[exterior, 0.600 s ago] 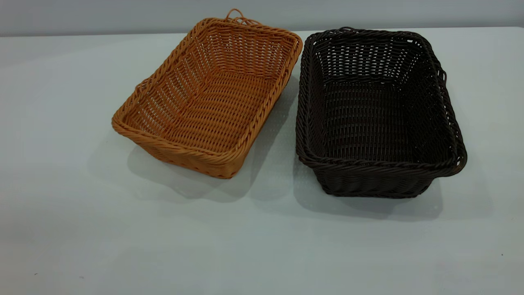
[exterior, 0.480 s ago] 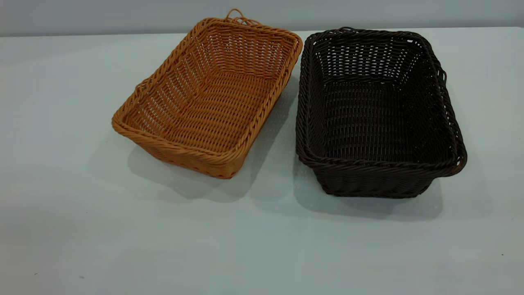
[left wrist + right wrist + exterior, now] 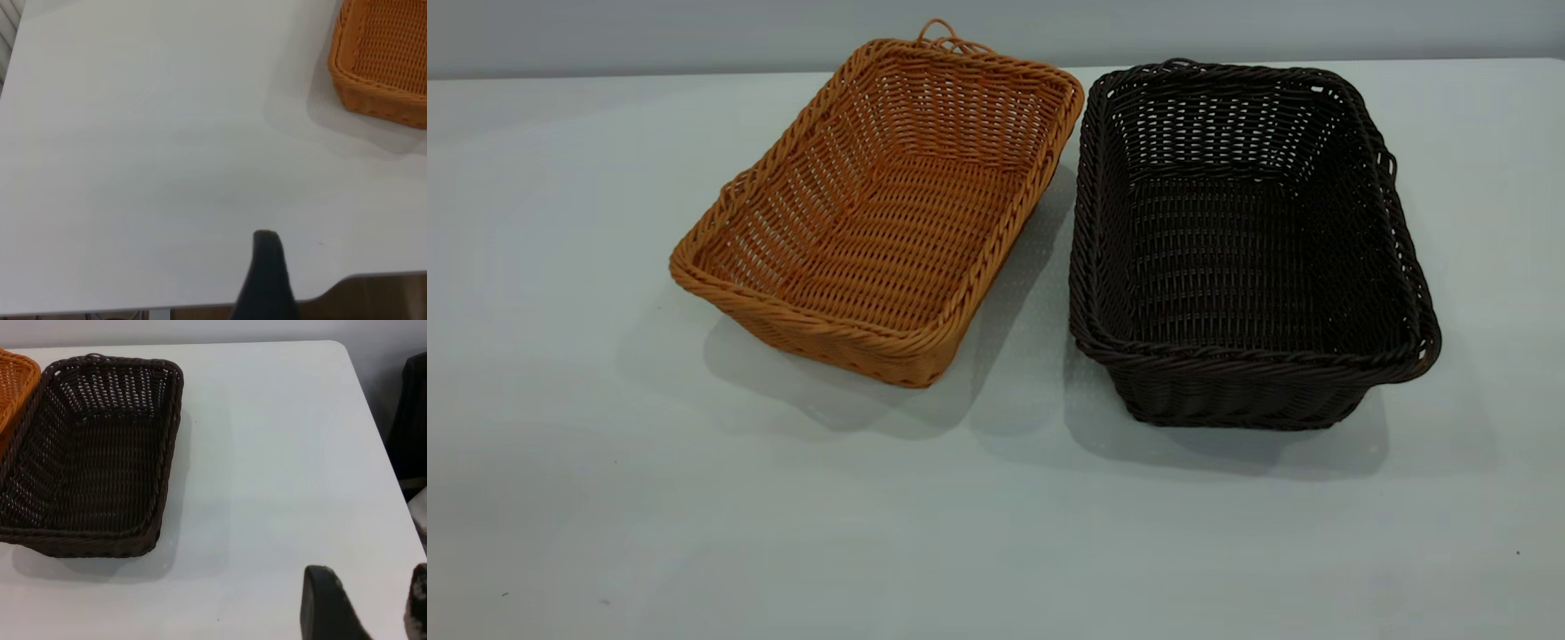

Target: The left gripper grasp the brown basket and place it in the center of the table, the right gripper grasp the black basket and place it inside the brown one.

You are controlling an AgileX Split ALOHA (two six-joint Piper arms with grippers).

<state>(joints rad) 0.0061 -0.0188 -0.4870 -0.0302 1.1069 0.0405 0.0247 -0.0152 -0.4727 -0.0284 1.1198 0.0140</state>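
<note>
We see the right gripper (image 3: 363, 603) from its own wrist cam: two dark fingers (image 3: 327, 603) w/ a clear gap between them, parted and holding nothing, hanging over bare table (image 3: 280, 473) well apart from the black basket (image 3: 93, 453). Of the left gripper (image 3: 267, 277) we see just one dark fingertip over the table's edge, so we can't tell if it's open or closed; the brown basket (image 3: 383, 63) sits well apart from it. Neither gripper shows in the exterior view. There, both baskets stand upright on the table (image 3: 996, 533) toward its far side: brown basket (image 3: 880, 213) on the left, angled; black basket (image 3: 1245, 249) on the right, squarer to us. Their far corners nearly meet, whether touching we can't tell; the gap widens toward the near side.
</note>
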